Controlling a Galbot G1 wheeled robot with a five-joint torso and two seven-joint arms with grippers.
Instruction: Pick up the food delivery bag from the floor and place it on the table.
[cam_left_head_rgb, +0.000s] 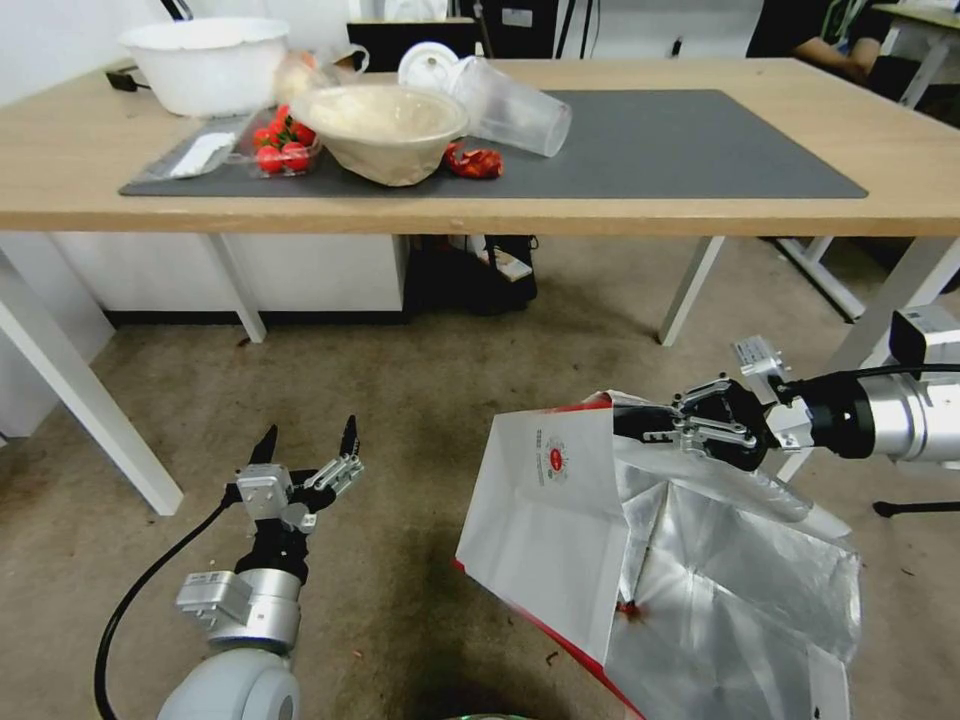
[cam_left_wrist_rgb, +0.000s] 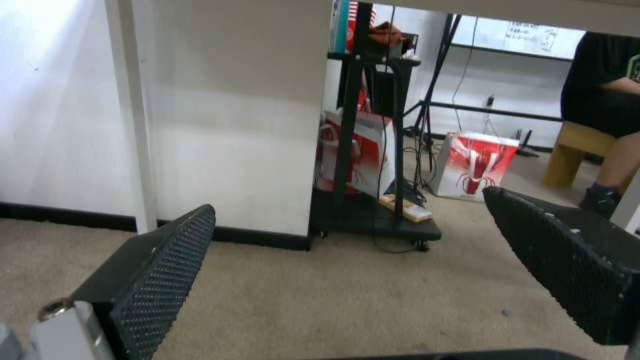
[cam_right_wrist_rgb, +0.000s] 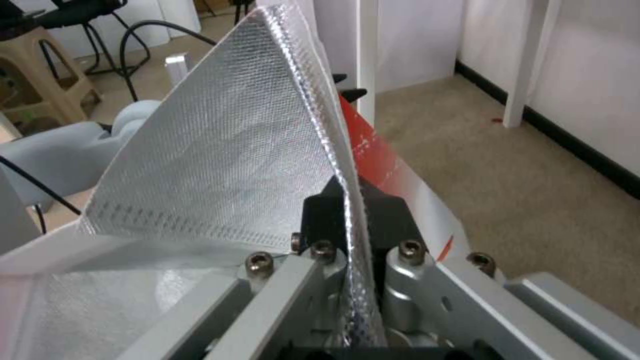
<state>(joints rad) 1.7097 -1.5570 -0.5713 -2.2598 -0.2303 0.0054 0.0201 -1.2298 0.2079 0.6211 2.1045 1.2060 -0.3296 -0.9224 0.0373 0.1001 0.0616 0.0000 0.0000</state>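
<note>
- Silver foil shines inside the food delivery bag (cam_left_head_rgb: 560, 510), which is tipped over at an angle in front of the table (cam_left_head_rgb: 700, 215), its open top facing the robot's right side.
- The bag's white side with the small red round logo (cam_left_head_rgb: 556, 462) faces up and to the left, and a red edge shows along its low side.
- The right gripper (cam_left_head_rgb: 650, 425) reaches in from the right and pinches the top rim of the bag; in the right wrist view its black fingers (cam_right_wrist_rgb: 393, 220) are squeezed tight on the foil-lined edge (cam_right_wrist_rgb: 347, 200).
- I think the bag's low corner is on the floor (cam_left_head_rgb: 400, 400), but that part is hard to see.
- The left gripper (cam_left_head_rgb: 308, 440) hangs low over the floor, to the left of the bag and well apart from it, fingers spread wide and holding nothing (the left wrist view shows its two black pads (cam_left_wrist_rgb: 160, 265) far apart).
- On the table's dark grey mat (cam_left_head_rgb: 680, 140) sit a tan bowl (cam_left_head_rgb: 385, 125), a clear plastic cup (cam_left_head_rgb: 515, 105) on its side, and some red tomatoes (cam_left_head_rgb: 280, 145).
</note>
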